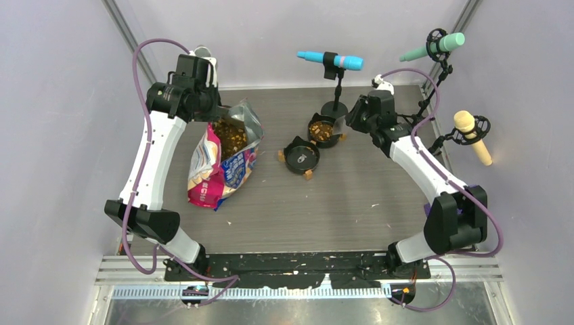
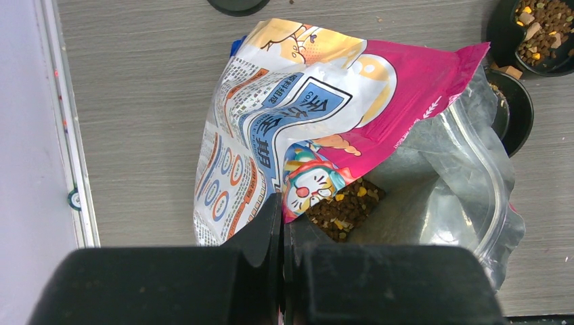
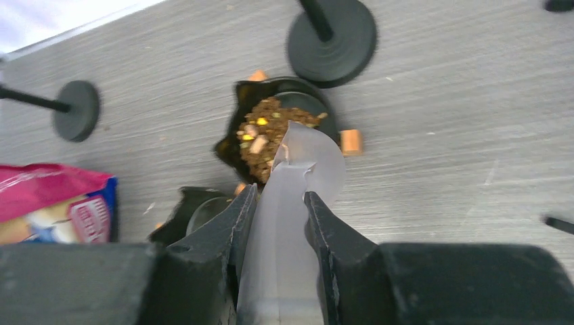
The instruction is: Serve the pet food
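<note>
The pink-and-blue bag (image 1: 223, 166) lies open at the left of the table, and brown pet food (image 1: 230, 135) shows in its mouth. My left gripper (image 1: 215, 116) is shut on the bag's rim. In the left wrist view its jaws (image 2: 282, 210) pinch the pink edge, just beside the pet food (image 2: 345, 203). My right gripper (image 3: 279, 196) is shut on a translucent white scoop (image 3: 298, 169). The scoop's tip hangs over a black bowl (image 3: 233, 135) filled with pet food (image 3: 267, 132). A second black bowl (image 1: 302, 157) stands next to it, toward the bag.
A black stand base (image 1: 334, 108) sits right behind the filled bowl (image 1: 322, 131) and carries a blue microphone (image 1: 332, 61). Green (image 1: 433, 47) and tan (image 1: 472, 135) microphones hang at the right wall. White walls close in the left, the right and the back.
</note>
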